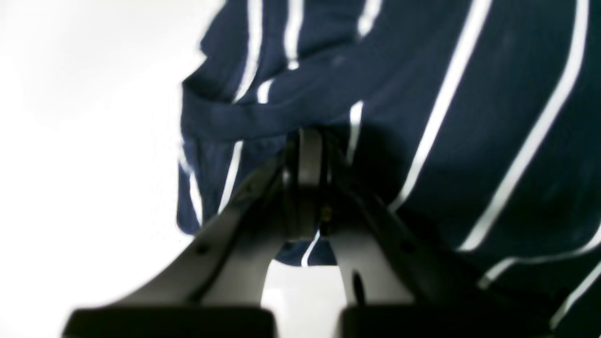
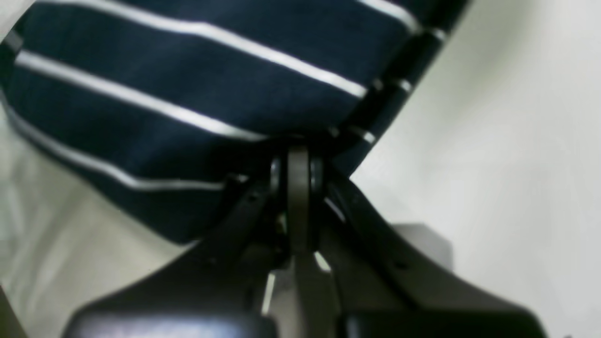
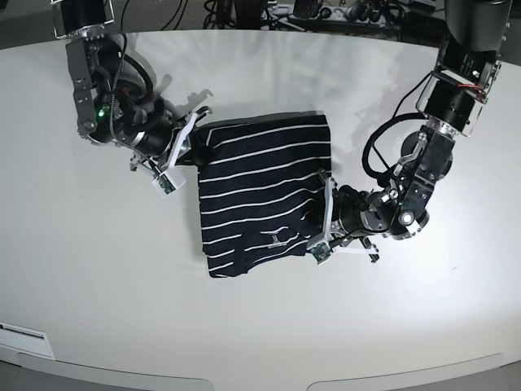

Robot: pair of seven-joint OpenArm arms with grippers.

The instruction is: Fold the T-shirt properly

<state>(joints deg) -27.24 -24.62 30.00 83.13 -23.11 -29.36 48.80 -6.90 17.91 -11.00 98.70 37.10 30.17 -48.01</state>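
On the white desk (image 3: 98, 269), the T-shirt (image 3: 260, 191) lies partly folded between both arms. Left end effector (image 1: 310, 155) is pinched tight on the shirt's edge, fabric bunched just ahead of it. Right end effector (image 2: 298, 164) is likewise clamped on the opposite edge, striped cloth spreading ahead of its tips.

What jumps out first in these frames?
A dark navy cloth T-shirt with thin white stripes, partly folded, lies mid-table on the white table. Both arms flank it: the right gripper pinches its upper edge on the view's left, and the left gripper pinches its opposite edge, jaws closed on cloth.
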